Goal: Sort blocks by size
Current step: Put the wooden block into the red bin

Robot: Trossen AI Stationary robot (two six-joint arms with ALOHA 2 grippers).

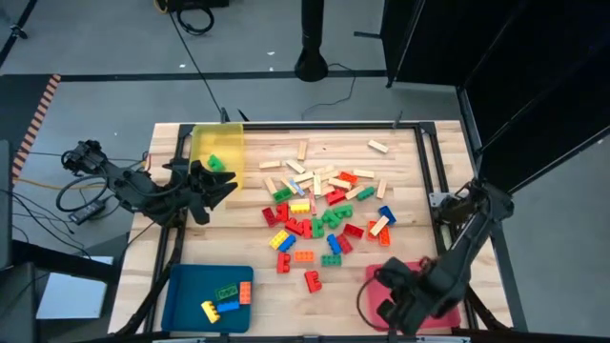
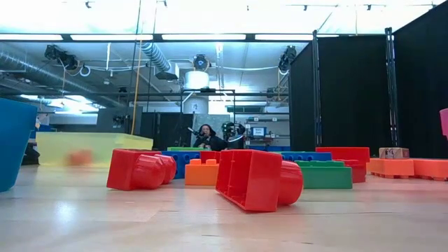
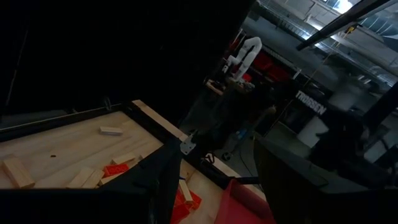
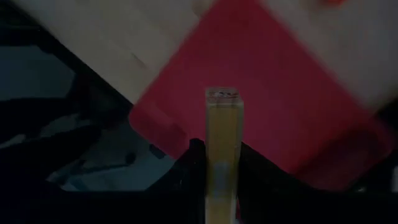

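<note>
Glossy plastic studded bricks point(image 1: 322, 221) and matt pale wooden bars point(image 1: 378, 147) lie on a smooth light-wood table point(image 1: 400, 195).

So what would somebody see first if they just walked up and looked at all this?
First, the jumble of colourful blocks heaped in the middle of the wooden table. Next, three trays: a yellow tray at the far left, a blue tray at the near left with a few blocks in it, and a pink tray at the near right. Over the pink tray, the right gripper pinches a pale yellowish block.
</note>
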